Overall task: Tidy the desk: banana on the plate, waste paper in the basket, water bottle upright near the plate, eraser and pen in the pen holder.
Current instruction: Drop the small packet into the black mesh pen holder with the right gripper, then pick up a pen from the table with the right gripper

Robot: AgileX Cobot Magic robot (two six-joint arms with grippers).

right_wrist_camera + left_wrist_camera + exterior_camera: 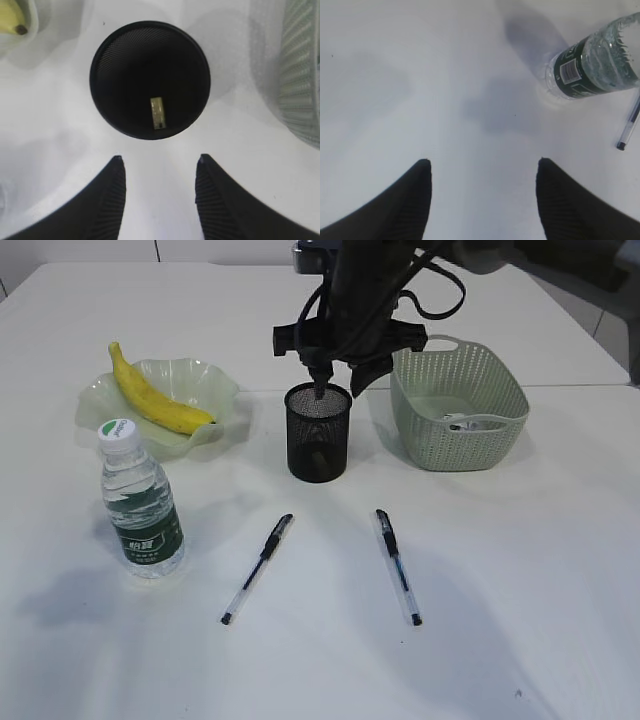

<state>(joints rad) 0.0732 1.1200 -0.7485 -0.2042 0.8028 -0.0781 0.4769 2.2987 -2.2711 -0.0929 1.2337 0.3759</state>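
Two pens [258,568] [398,565] lie on the table in front of the holder [319,430]. Eraser [158,113] is inside the holder. Right gripper [159,165] hangs directly above the holder, jaws apart, empty. Left gripper [482,167] is spread, empty, near the upright bottle [592,65]. Banana [150,392] sits on the plate [215,388] left of the holder.

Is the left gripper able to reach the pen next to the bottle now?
Probably yes: the left gripper is open over bare table, and the pen lies flat beside the bottle, uncovered.
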